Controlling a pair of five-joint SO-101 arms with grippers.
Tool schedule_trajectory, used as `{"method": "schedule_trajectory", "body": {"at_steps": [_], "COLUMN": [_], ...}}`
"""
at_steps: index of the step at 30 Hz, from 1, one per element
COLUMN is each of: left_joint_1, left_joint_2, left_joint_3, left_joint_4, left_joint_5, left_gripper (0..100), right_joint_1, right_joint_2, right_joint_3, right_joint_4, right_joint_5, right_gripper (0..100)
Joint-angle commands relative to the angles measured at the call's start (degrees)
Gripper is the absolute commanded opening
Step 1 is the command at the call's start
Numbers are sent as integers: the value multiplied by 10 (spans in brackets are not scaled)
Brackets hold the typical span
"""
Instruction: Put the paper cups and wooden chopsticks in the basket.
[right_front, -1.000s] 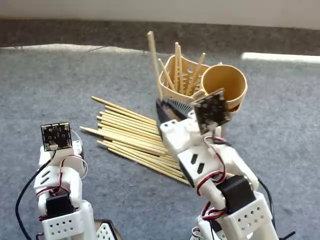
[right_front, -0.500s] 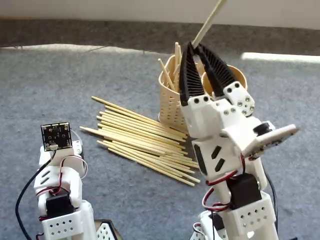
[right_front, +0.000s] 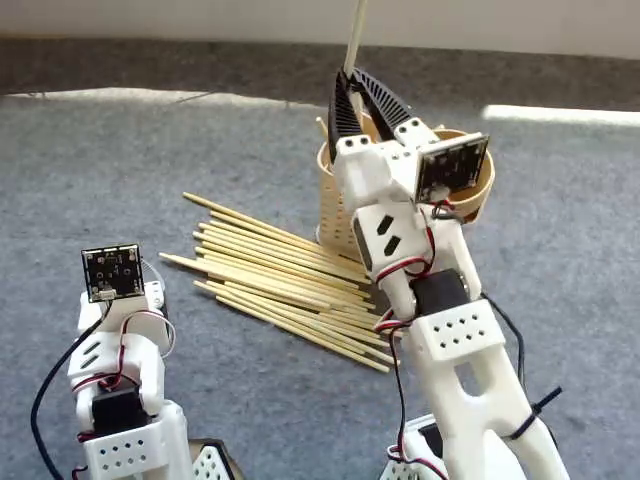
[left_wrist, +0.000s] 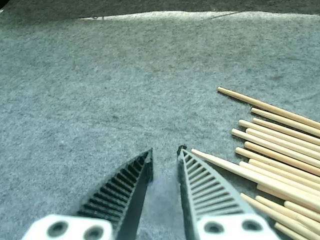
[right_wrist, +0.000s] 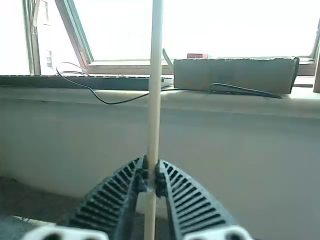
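Though lifted high, had right gripper (right_front: 348, 82) pinched tight on one wooden chopstick (right_front: 355, 35), held upright directly above the basket (right_front: 335, 205). Saw the same grip from the right wrist: jaws together on the stick. Found a paper cup (right_front: 470, 205) sitting in the basket. Noted a loose pile of chopsticks (right_front: 275, 280) on the grey carpet (right_front: 150, 170), just beside the basket. Found left gripper (left_wrist: 165, 155) low over the carpet, on the pile's side away from the basket, jaws apart, gripping nothing.
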Motion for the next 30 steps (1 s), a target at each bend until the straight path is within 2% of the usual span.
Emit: {"method": "schedule_trajectory", "body": {"at_steps": [1,8,13,24,26,30], "left_joint_1": [13,13,12,13,13,13], "left_joint_2": [-1,-1,-1,-1,-1,-1], "left_joint_3": [-7,-7,-7,-7,-7,-7], "left_joint_4": [-11,-11,-11,-11,-11,-11], "left_joint_5": [-5,-5,-5,-5,-5,-5], "left_gripper": [95,95,95,95,95,95], "right_joint_1": [15,18,19,18,11,-51], "right_joint_2": [-1,4,4,-7,-35,-124], "right_joint_3": [-26,-9,-2,0,0,-42], "right_joint_4": [-16,14,29,54,89,233], "right_joint_5": [-2,-2,-3,-3,-6,-4], "right_gripper": [7,18,143,142,142,142]}}
